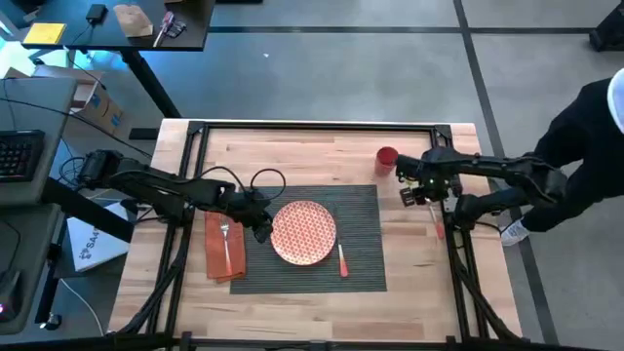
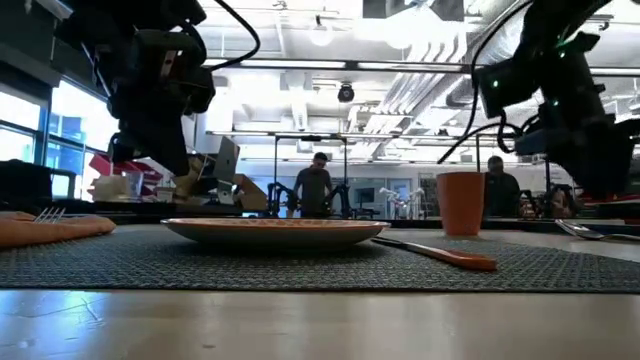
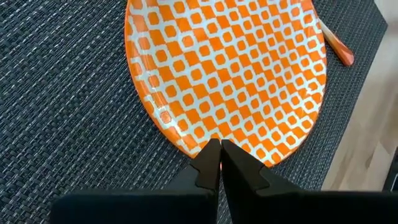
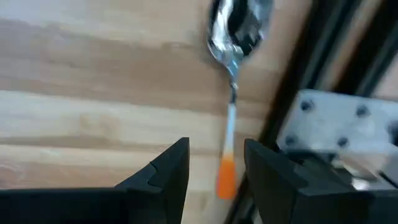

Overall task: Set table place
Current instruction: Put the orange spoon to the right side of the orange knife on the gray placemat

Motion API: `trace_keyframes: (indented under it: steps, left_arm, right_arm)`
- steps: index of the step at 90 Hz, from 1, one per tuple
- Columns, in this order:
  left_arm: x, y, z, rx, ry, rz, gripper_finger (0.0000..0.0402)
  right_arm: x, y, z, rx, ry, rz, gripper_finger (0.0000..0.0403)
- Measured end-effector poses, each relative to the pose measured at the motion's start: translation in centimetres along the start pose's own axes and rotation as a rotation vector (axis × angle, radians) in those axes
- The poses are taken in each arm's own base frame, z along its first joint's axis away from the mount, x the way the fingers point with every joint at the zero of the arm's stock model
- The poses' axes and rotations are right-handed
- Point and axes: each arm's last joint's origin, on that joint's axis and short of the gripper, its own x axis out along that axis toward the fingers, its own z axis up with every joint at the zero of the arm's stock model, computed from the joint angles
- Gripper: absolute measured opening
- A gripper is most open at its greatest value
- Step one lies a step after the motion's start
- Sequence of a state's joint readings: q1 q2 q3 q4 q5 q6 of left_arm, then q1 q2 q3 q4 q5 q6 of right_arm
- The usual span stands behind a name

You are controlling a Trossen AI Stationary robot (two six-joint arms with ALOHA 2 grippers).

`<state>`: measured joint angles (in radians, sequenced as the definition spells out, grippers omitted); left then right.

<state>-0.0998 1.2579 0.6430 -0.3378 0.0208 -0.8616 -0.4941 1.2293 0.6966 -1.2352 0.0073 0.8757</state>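
My left gripper (image 3: 219, 163), fingers pressed together, hovers at the plate (image 3: 230, 68) rim; my right gripper (image 4: 214, 168) (fingers apart) hangs over the spoon (image 4: 233, 93), in line with its handle.

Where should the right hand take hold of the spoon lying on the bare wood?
Grip the spoon across its thin handle, between the silver bowl and the orange tip, coming straight down. It lies flat on the table beside the black frame, so the open right hand should straddle the handle's narrow width.
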Motion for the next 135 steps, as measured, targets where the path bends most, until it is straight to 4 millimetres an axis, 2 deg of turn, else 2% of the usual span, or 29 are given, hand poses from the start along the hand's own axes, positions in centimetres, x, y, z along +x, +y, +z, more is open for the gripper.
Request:
trace_keyframes:
  steps: [25,47,70,86,97,108,124,135]
  left_arm:
    - [0.0,0.0,0.0,-0.001,0.000,0.001,0.0000]
    - [0.0,0.0,0.0,-0.002,0.001,0.000,0.0000]
    - [0.0,0.0,0.0,-0.026,0.001,0.000,0.0000]
    - [0.0,0.0,0.0,-0.029,-0.001,0.001,0.0000]
    - [0.0,0.0,0.0,-0.029,-0.001,0.001,0.0000]
    - [0.0,0.0,0.0,-0.028,-0.004,0.003,0.0000]
    - [0.0,0.0,0.1,-0.023,-0.007,0.003,0.0000]
    - [0.0,0.0,0.1,0.006,-0.008,0.002,0.0000]
  right_arm:
    - [2.0,-1.8,1.7,0.049,0.013,0.030,0.0137]
    - [3.9,-2.8,2.2,0.073,0.032,0.082,0.0135]
    - [5.8,-3.3,1.7,0.071,0.086,0.134,0.0077]
    - [5.8,-3.3,1.6,0.055,0.100,0.150,0.0008]
    - [5.2,-3.4,1.4,0.079,0.153,0.145,0.0002]
    - [3.7,-2.8,2.0,0.075,0.158,0.224,0.0000]
    - [1.1,-2.3,2.0,0.073,0.195,0.241,0.0000]
    - [0.2,-1.7,1.5,0.068,0.233,0.257,0.0000]
